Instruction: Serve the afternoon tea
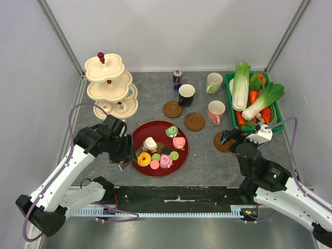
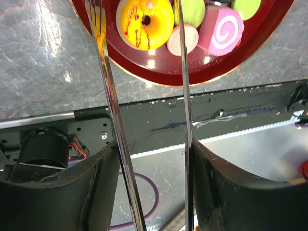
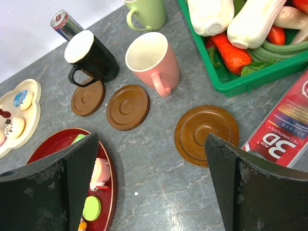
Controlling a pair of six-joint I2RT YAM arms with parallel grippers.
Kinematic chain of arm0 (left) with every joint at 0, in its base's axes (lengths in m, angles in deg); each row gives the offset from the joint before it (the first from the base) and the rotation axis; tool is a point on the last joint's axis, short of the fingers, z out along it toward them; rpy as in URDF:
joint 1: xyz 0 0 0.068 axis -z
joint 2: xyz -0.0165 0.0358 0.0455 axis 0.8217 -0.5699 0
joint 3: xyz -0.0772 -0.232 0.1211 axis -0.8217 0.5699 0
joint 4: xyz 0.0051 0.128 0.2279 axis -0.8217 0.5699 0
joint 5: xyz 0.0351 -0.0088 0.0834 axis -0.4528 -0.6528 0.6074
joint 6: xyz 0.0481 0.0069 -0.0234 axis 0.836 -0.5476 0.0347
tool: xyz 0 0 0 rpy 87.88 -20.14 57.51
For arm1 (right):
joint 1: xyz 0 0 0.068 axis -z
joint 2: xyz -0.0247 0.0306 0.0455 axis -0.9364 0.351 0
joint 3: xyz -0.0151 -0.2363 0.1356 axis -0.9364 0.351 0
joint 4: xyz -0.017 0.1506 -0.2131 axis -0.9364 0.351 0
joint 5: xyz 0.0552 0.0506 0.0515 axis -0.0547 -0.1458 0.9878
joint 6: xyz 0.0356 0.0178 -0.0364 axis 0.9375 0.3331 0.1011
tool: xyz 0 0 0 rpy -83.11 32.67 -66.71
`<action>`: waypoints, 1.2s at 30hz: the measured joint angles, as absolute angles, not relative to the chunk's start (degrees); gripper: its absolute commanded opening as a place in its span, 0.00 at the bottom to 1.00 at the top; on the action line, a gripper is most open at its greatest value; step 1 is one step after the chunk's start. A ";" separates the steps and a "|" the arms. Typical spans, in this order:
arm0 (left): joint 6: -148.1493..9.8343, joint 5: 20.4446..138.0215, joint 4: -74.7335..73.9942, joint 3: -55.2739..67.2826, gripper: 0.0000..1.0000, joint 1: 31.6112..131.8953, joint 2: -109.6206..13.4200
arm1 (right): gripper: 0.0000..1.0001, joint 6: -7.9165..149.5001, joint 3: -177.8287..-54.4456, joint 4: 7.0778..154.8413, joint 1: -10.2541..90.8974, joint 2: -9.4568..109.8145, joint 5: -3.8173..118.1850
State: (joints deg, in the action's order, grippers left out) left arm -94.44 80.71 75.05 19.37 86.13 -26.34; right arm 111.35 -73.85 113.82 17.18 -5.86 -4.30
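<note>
Slippage is the risk: left hand (image 2: 154,149), closed on thin metal tongs (image 2: 108,86), has their blades flanking the glossy yellow donut (image 2: 146,17) on the red plate (image 2: 159,79) mid-worktop (image 1: 207,155); smooth metal could skid off. Right hand (image 3: 151,142), spread wide and empty, hovers above a coaster (image 3: 207,134) near the pink mug (image 3: 149,60).
</note>
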 measured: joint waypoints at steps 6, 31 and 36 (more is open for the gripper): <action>-94.33 78.24 75.38 19.76 0.63 87.20 -26.95 | 0.98 111.37 -73.41 113.82 17.18 -5.78 -4.13; -93.35 77.74 75.93 20.50 0.55 92.14 -33.07 | 0.98 111.40 -72.73 113.86 17.18 -6.17 -4.10; -94.24 78.81 75.86 19.39 0.52 92.33 -32.05 | 0.98 111.26 -72.73 113.86 17.18 -6.21 -4.24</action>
